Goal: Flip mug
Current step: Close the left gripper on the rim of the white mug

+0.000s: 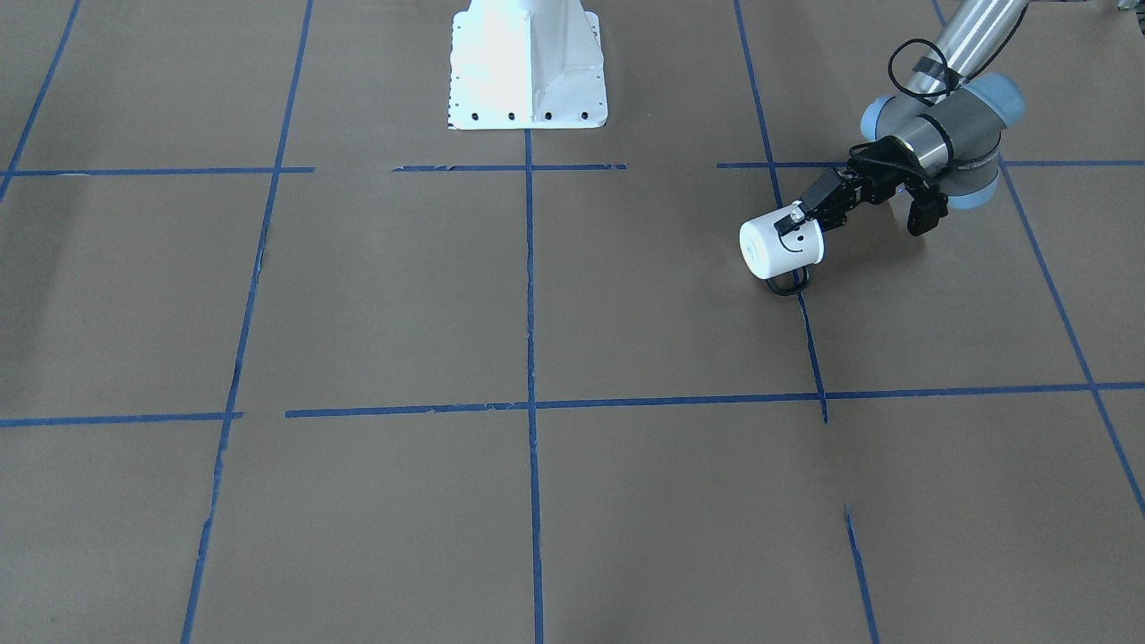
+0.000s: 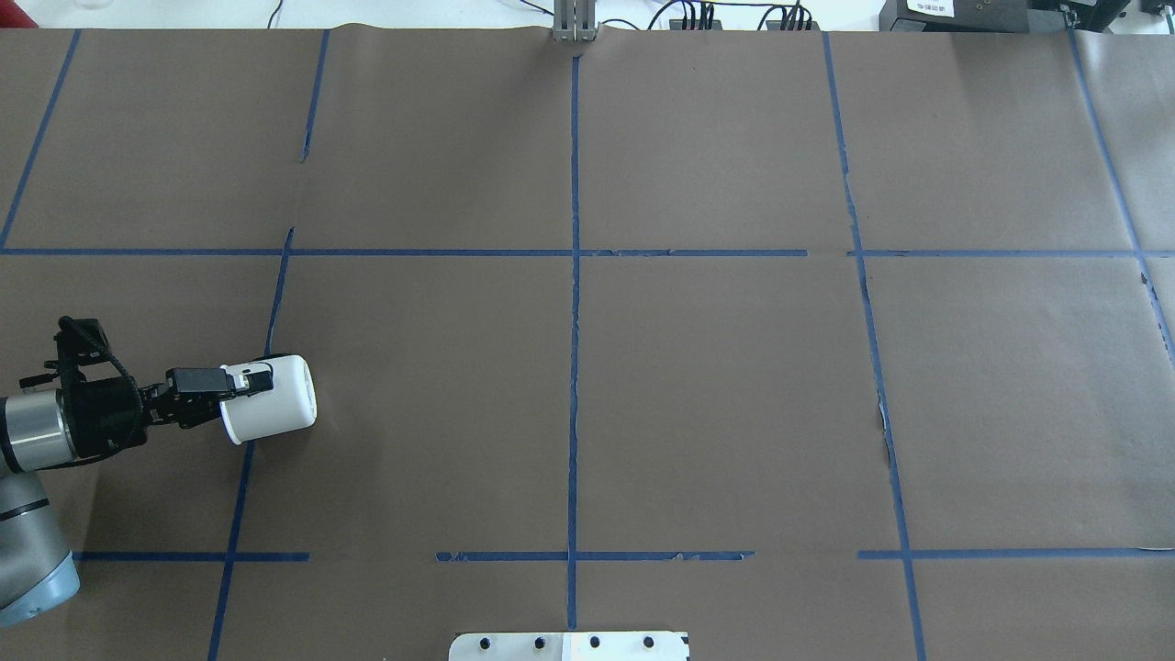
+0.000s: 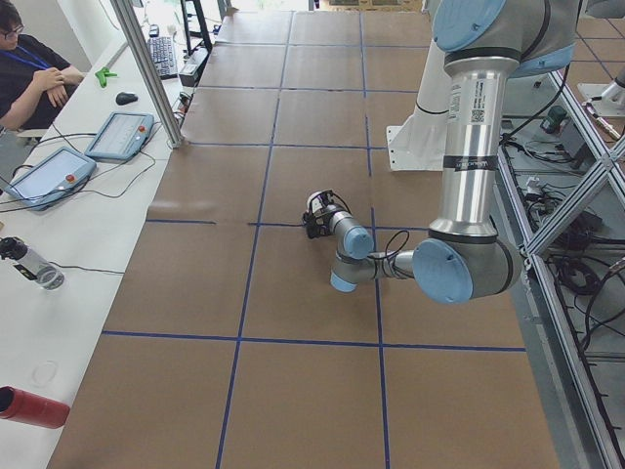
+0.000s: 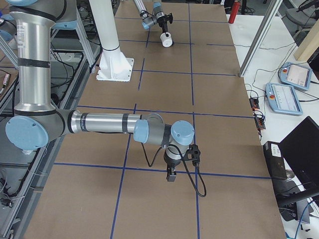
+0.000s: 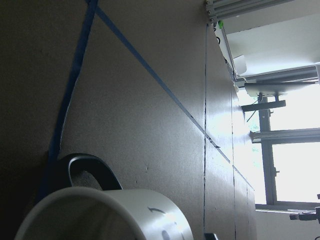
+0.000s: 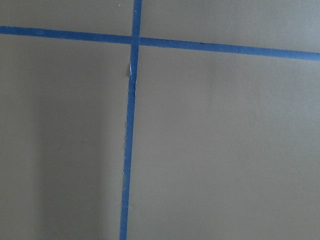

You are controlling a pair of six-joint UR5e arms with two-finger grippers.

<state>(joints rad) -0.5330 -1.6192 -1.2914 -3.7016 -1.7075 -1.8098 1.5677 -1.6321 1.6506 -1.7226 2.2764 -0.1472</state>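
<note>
The mug (image 1: 781,246) is a small white mug with a black smile on its side. It is turned on its side, with its black loop handle (image 1: 789,284) pointing down at the table. My left gripper (image 1: 796,217) is closing on its rim, with one finger over the outer wall. The overhead view shows the mug (image 2: 271,397) at the table's left with the left gripper (image 2: 248,381) on it. The left wrist view shows the rim (image 5: 100,215) and handle (image 5: 85,167) close up. My right gripper (image 4: 171,174) hangs low over the table, far from the mug. I cannot tell whether it is open or shut.
Brown paper with a blue tape grid (image 2: 575,367) covers the table. The robot's white base (image 1: 528,67) stands at the middle of the near edge. Operator tablets (image 3: 122,132) and a person sit on a side bench beyond the table.
</note>
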